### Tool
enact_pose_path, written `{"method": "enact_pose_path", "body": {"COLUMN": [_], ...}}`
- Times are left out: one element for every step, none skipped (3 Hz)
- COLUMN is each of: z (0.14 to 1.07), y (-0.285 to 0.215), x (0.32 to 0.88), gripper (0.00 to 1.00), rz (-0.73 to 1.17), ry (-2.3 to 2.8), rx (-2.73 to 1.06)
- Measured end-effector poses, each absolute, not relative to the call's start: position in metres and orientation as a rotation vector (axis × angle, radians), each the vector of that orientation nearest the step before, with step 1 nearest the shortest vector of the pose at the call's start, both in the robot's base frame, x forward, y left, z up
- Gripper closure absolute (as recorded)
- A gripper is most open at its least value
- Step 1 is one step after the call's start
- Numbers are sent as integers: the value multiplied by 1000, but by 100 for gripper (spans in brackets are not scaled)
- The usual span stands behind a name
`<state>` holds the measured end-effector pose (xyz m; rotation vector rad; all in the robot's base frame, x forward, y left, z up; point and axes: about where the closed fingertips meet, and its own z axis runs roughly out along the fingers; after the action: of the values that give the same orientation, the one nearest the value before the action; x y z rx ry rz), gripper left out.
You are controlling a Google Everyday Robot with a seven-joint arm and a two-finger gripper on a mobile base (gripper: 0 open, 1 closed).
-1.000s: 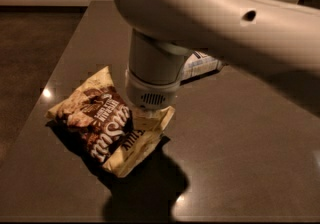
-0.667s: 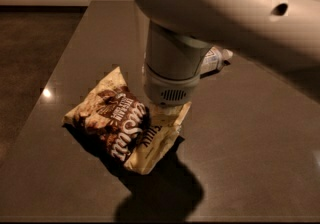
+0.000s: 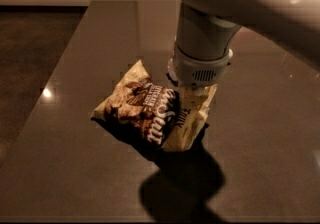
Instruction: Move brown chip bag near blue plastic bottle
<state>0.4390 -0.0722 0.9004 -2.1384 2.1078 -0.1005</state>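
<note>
The brown chip bag (image 3: 145,110), dark brown and cream-yellow with white lettering, hangs tilted just above the dark table (image 3: 70,168) and casts a shadow below it. My gripper (image 3: 196,94) sits under the white wrist at the bag's right upper edge and is shut on that edge. The large white arm (image 3: 240,3) fills the upper right. The blue plastic bottle does not show; the arm covers the table behind it.
The dark glossy table runs from the front edge to the back, with its left edge (image 3: 60,68) beside a dark floor. A pale wall lies behind.
The arm and the chip bag have moved together to the right across the table. The pale object that showed behind the arm earlier is now covered by it.
</note>
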Motion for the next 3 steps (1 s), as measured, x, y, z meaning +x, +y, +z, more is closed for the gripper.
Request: {"method": "enact_pose_path", "body": {"z": [899,897,900], "y": [-102,-117,-132], "x": [469,485,497], "gripper": [97,74,50], "rz": [-156,-186,-218], "ry": [2172,2214,2249], "rx": [-2101,-2073,-2038]}}
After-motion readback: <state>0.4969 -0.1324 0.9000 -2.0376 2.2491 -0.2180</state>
